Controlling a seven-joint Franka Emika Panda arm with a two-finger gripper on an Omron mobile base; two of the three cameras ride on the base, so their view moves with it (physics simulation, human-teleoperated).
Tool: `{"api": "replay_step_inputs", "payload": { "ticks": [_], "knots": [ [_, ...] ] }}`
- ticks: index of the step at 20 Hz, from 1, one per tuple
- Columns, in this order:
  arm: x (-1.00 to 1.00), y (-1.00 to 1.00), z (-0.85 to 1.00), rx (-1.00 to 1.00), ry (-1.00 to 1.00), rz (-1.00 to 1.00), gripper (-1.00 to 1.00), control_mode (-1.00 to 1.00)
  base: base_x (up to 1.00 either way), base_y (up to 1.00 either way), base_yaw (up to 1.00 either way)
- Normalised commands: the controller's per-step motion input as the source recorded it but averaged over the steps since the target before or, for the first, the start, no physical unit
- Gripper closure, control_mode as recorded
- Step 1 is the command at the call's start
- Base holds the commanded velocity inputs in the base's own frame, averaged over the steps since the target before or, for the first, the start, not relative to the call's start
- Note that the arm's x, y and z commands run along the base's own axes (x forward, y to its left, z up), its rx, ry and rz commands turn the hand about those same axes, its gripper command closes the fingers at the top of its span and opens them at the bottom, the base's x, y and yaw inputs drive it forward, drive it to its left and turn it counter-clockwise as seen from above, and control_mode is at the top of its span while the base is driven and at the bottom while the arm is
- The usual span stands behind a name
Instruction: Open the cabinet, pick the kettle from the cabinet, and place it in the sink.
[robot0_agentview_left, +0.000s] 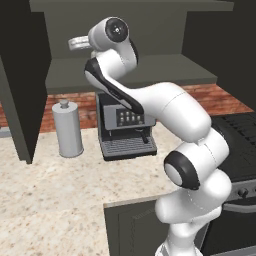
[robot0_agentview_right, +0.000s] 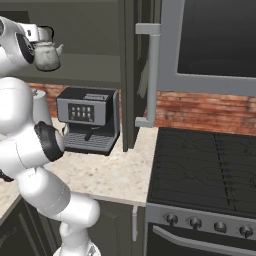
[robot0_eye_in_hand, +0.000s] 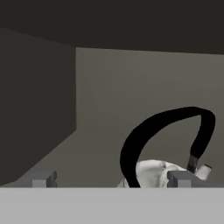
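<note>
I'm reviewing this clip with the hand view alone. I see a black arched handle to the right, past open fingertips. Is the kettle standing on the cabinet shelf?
Observer: Yes. In the right base view the kettle stands on the shelf of the cabinet, with the open gripper up by its handle.
Operator: Are both doors open?
Observer: The right door stands out edge-on, and the left door is swung open too.
Operator: What's underneath?
Observer: A coffee machine sits on the counter, with a tall grey cylinder beside it.

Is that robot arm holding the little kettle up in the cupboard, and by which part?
Nothing is held yet. The tool is open, its fingertips up by the black handle of the kettle, which is off to the right.
</note>
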Motion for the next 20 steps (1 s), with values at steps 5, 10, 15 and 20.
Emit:
{"api": "replay_step_inputs", "payload": {
  "ticks": [5,10,15,20],
  "knots": [
    [0.14,0.02,-0.04,0.00,0.00,0.00,-1.00,-1.00,0.00,0.00,0.00],
    [0.15,0.00,0.00,0.00,0.00,0.00,-1.00,-1.00,0.00,0.00,0.00],
    [0.13,0.01,0.00,0.00,0.00,0.00,-1.00,-1.00,0.00,0.00,0.00],
    [0.11,0.03,0.00,0.00,0.00,0.00,-1.00,-1.00,0.00,0.00,0.00]
  ]
}}
